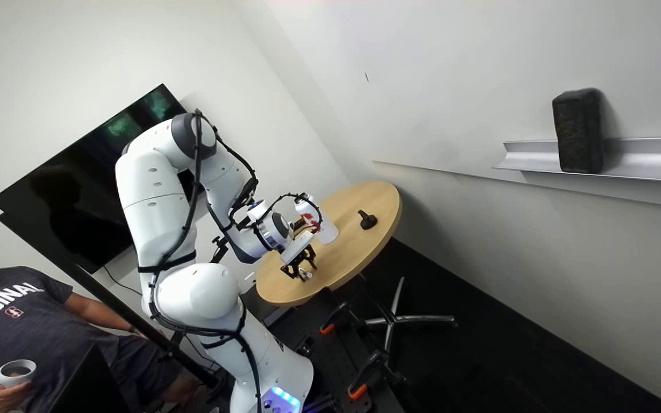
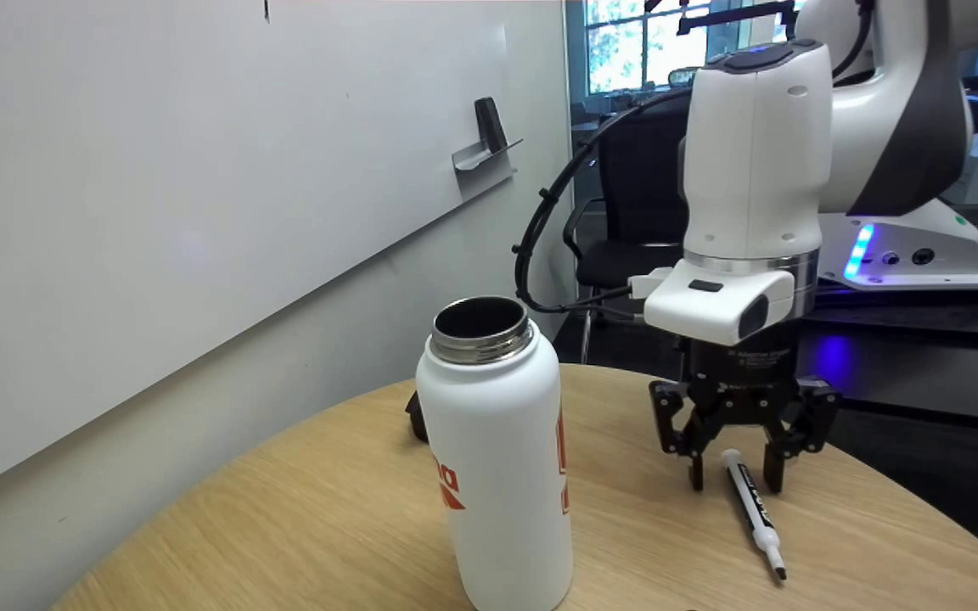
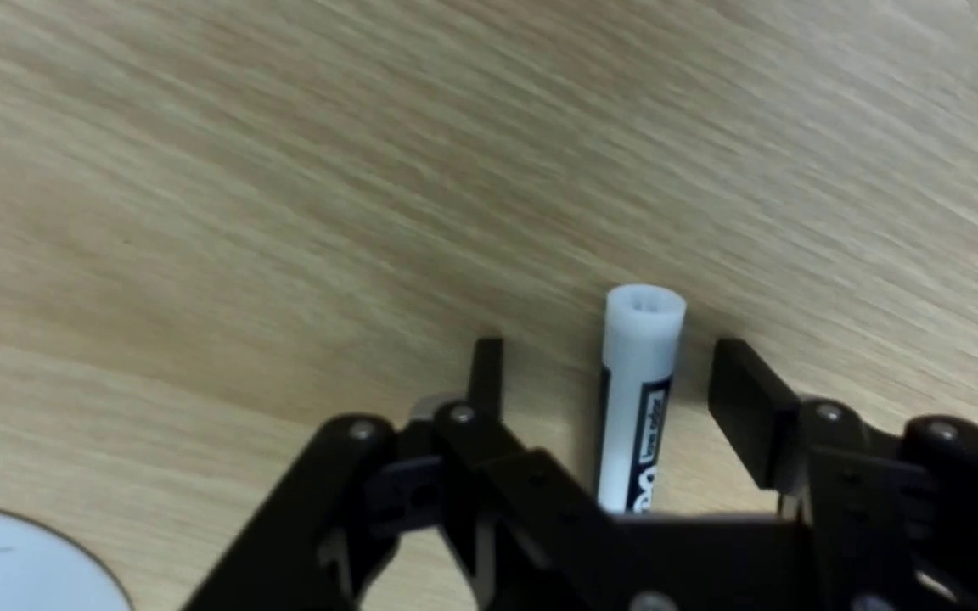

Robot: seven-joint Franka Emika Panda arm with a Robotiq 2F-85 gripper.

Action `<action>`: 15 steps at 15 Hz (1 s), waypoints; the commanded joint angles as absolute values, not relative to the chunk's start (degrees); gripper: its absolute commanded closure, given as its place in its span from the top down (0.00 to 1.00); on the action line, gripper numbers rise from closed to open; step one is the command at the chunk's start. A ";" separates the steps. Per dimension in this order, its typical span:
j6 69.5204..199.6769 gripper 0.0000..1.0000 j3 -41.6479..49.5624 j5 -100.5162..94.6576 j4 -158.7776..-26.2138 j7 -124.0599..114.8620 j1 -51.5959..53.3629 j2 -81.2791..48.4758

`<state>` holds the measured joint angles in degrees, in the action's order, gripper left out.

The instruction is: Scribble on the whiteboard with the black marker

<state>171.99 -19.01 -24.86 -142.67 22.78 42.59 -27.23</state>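
The black marker (image 2: 754,513), white-bodied with a dark label and an uncovered black tip, lies on the round wooden table. My gripper (image 2: 735,482) points straight down over its tail end, jaws apart on either side of it. In the wrist view the marker (image 3: 640,399) is between the fingers, nearer the right one, with a gap on both sides; its lower part is hidden behind the gripper. The whiteboard (image 1: 457,69) covers the wall beside the table, also visible as a whiteboard (image 2: 200,212) from the table side. It bears a short dark stroke (image 1: 366,77).
A tall white bottle (image 2: 506,475) with red print stands on the table (image 2: 302,509) near the gripper. A small dark object (image 1: 367,220) lies closer to the wall. On the whiteboard's grey ledge (image 1: 646,158) rests a black eraser (image 1: 580,132). A black screen (image 1: 78,178) hangs behind the arm.
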 commanded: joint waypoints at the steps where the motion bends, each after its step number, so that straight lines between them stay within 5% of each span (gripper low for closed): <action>1: 174.35 0.34 -17.28 -26.56 -142.08 20.52 44.22 -27.87; 6: 173.39 0.00 -17.62 -26.10 -142.18 20.37 44.26 -26.65; 15: 163.07 0.05 -19.56 -20.11 -151.77 12.37 37.42 -7.88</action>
<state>168.95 -18.83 -21.94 -146.36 16.28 39.69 -19.07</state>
